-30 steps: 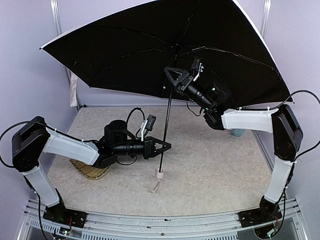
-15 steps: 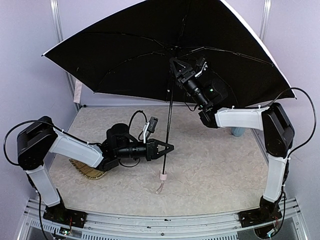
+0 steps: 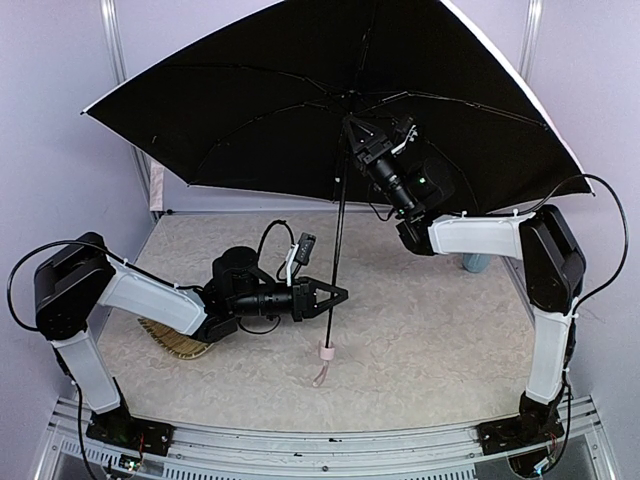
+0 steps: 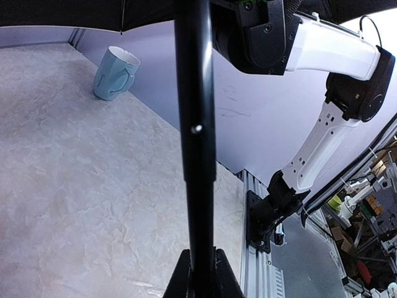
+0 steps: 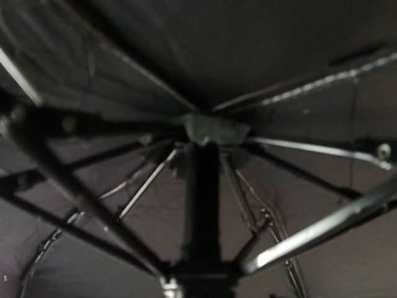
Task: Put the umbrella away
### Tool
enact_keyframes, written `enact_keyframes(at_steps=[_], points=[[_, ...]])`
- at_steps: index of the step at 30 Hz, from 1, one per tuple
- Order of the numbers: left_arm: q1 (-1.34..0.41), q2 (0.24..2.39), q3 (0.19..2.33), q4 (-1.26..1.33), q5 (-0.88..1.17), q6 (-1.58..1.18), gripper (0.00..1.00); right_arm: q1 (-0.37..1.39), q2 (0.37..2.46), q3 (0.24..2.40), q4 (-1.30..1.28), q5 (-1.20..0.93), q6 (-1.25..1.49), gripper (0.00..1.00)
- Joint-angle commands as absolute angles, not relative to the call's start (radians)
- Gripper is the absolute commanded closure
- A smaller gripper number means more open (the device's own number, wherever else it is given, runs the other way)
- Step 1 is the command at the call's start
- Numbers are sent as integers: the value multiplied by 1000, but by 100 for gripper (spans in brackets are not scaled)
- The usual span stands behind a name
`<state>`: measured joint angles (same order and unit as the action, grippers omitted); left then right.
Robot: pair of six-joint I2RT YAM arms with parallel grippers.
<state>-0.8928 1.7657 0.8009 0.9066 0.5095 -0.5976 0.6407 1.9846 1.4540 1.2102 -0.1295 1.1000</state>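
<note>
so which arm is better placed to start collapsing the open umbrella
Right, probably: the right end effector is up around the umbrella shaft under the rib hub, while the left end effector is clamped low, steadying it.

Pale lilac walls (image 3: 60, 150) enclose a beige, marble-patterned surface (image 3: 420, 340). Slim metal posts (image 3: 113, 50) rise in the back corners, and a ribbed aluminium rail (image 3: 330, 440) edges the near side. Lighting is soft and even.
</note>
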Motion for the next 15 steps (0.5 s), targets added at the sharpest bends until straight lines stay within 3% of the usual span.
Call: enact_keyframes(at_steps=[1, 9, 15], points=[[-899, 1749, 821, 1011, 521, -542, 100, 629, 1988, 1453, 1237, -124, 1097, 57], [-899, 1748, 824, 1002, 530, -539, 100, 624, 1978, 1433, 1253, -115, 1094, 82], [-899, 1751, 823, 1001, 532, -535, 100, 620, 1968, 1411, 1270, -104, 1083, 93]])
